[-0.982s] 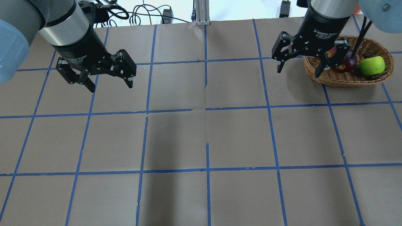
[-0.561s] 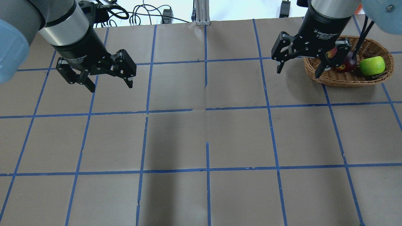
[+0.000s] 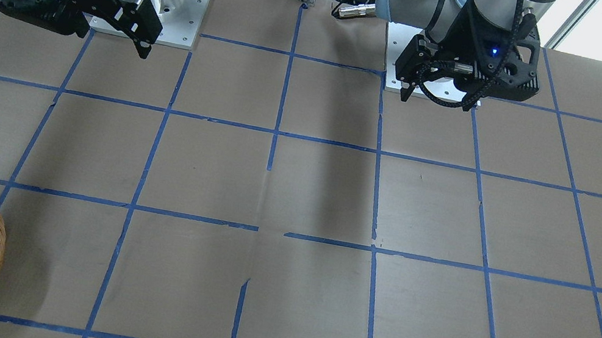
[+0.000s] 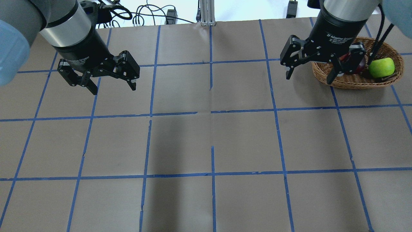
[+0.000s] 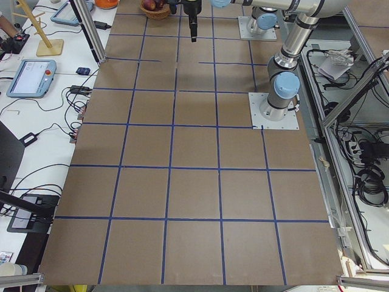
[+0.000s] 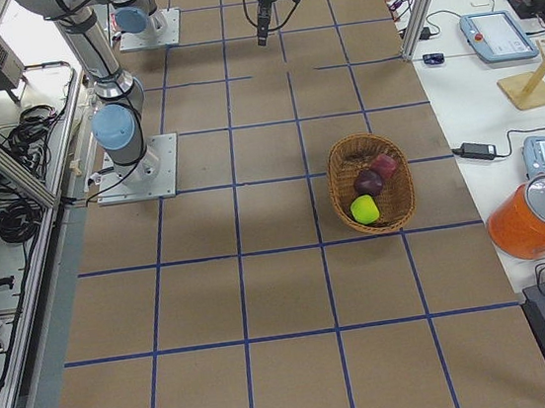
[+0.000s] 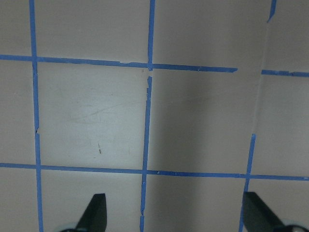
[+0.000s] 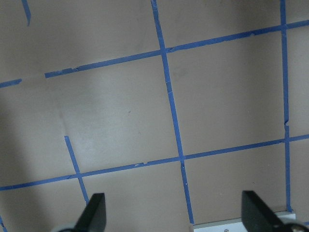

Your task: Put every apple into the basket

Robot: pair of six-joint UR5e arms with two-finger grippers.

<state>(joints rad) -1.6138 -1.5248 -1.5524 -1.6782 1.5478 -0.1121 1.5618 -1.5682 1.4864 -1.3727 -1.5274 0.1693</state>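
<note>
1. Toward far right of table, overhead view: logged basket [image 4: 354, 84] holding green apple [image 4: 381, 67]. Confirmed from right side view: maroon apple [image 6: 367, 182] and red apple [image 6: 384, 164] inside too, clustered together.
2. Read right gripper [image 4: 308, 79] as spread wide, gripping nothing, raised above table. Same for left gripper [image 4: 113, 89], well apart over bare paper.
3. Judged task complete: all three counted inside.
4. Risk noted: clipping rim with right finger or dangling cable during any move nearby, tipping shallow basket or rolling green apple over low wall. Would advise travel upward, away.
</note>
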